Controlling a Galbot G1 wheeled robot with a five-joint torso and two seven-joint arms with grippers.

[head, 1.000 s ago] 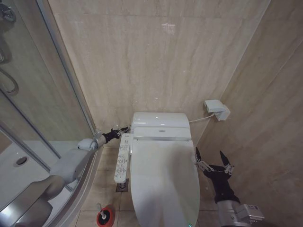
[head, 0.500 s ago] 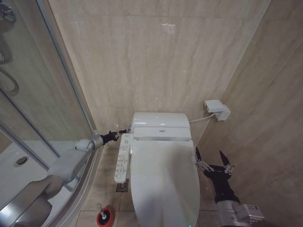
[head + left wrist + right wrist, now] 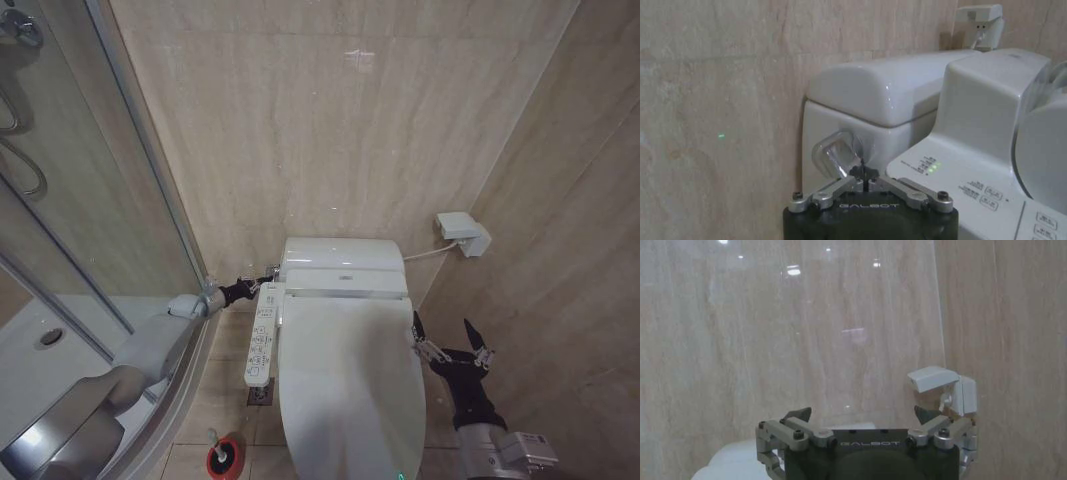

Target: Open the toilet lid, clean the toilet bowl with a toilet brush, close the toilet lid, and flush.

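Toilet lid, one, lies shut at lower centre. One toilet brush stands lower left in its red holder. Left gripper, jaws closed, meets the flush lever, visible from the left wrist; right gripper hovers, jaws open.

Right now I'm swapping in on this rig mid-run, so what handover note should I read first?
Left end effector: shut, tips at the clear flush lever on the tank's side.
Right end effector: open, idle beside the toilet, holding nothing.
Lid: down, covering the bowl.
Brush: standing in its red holder on the floor.
Done: lid is closed and the brush is back. Bowl cleaning can't be checked with the lid down.
Left: the flush; I can't tell whether the lever is pressed.
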